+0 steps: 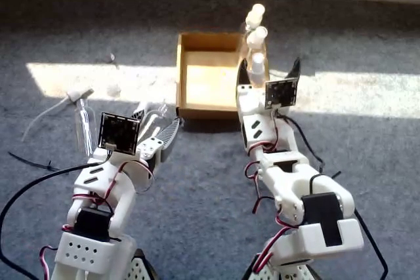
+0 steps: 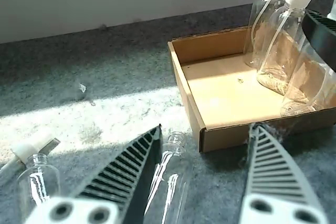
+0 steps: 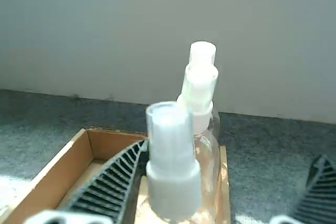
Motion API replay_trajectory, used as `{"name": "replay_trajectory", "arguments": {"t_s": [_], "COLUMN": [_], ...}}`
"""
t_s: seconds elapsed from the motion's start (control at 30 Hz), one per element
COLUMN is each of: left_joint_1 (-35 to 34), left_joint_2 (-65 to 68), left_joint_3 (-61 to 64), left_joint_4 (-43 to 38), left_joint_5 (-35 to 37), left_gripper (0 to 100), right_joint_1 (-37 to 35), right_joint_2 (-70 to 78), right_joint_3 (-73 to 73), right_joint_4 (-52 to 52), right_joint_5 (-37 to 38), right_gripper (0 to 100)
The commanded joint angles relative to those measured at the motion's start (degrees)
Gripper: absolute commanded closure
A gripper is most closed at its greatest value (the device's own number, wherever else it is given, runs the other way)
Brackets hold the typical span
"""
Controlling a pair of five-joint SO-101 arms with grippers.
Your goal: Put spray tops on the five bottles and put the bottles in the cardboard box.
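Along the right wall of the cardboard box three bottles with spray tops stand in a row: far bottle, middle bottle, near bottle. Three of five look done. Left to do, by my read: two uncapped bottles out on the grey carpet, still to be topped and boxed. One is the lying bottle just in front of the box. The other is the outer bottle, with a loose spray top just beside it. I can't spot a second loose top.

Right gripper: fingers spread wide, straddling the near bottle, apparently not touching it. Left gripper: fingers wide too, with the lying bottle between them, close by one finger, well off the other, not gripped.
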Motion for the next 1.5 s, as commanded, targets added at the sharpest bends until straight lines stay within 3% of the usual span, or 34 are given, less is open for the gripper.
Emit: {"name": "replay_trajectory", "arguments": {"t_s": [0.0,0.4,0.63,0.8,0.97,1.1,1.2,1.47], "left_joint_1": [0.6,0.6,0.6,0.6,0.6,0.5,0.2,-0.7], "left_joint_2": [-0.1,-0.1,-0.1,-0.1,-0.2,-0.4,-0.4,-0.5], "left_joint_3": [-0.5,-0.5,-0.5,-0.5,-0.5,-0.5,-0.5,-0.7], "left_joint_4": [-1.3,-1.3,-1.3,-1.3,-1.3,-1.3,-1.3,-1.3], "left_joint_5": [-0.6,-0.6,-0.6,-0.6,-0.6,-0.6,-0.6,-0.6], "left_gripper": [75,75,75,75,75,75,75,75], "right_joint_1": [-0.1,-0.1,-0.4,-0.8,-7.8,-15.8,-17.6,-13.1], "right_joint_2": [-3.6,-12.4,-25.3,-36.0,-46.4,-53.3,-56.5,-57.4], "right_joint_3": [-0.1,-0.6,-2.1,-5.5,-10.3,-13.1,-13.5,-13.6], "right_joint_4": [-0.8,1.3,21.1,42.4,69.6,82.9,83.8,80.1], "right_joint_5": [0.1,0.5,0.2,0.2,0.2,0.2,0.2,0.1], "right_gripper": [60.3,60.4,60.6,60.7,60.7,60.7,60.7,60.7]}}
